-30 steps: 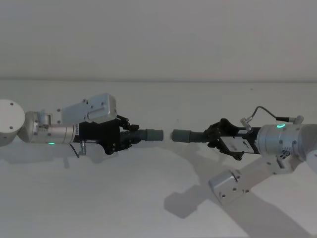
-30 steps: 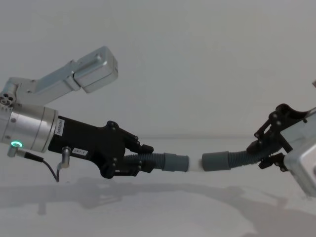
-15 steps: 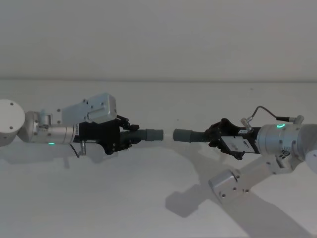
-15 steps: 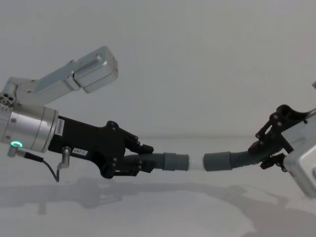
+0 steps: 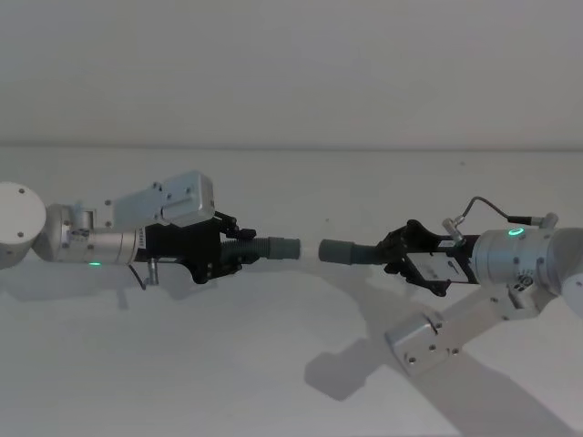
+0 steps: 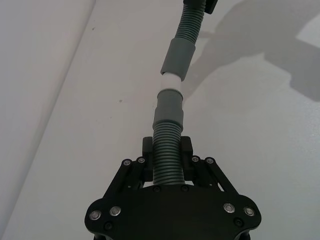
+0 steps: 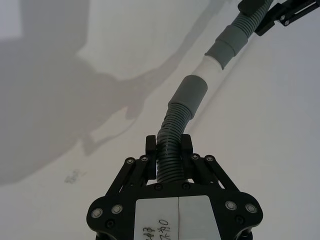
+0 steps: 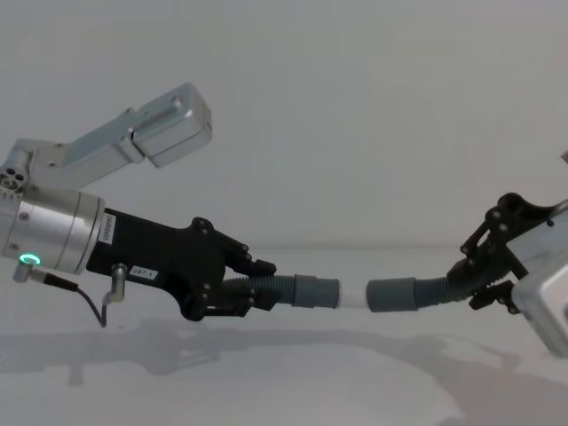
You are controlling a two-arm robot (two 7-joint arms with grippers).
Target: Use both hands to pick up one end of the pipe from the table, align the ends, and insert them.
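Both jaws clamp pipe halves (image 8: 275,291) (image 8: 426,293) above the table (image 5: 273,364), cuffs apart, white tip (image 8: 353,298) between.

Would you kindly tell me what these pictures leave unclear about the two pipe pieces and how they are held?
- Back ends of both hose pieces: hidden inside the left gripper and right gripper, in every view.
- Whether the white tip touches the right cuff or has entered it: too small to tell in the chest view; the left wrist view looks along the hoses.
- Height above the table: nothing shows it.
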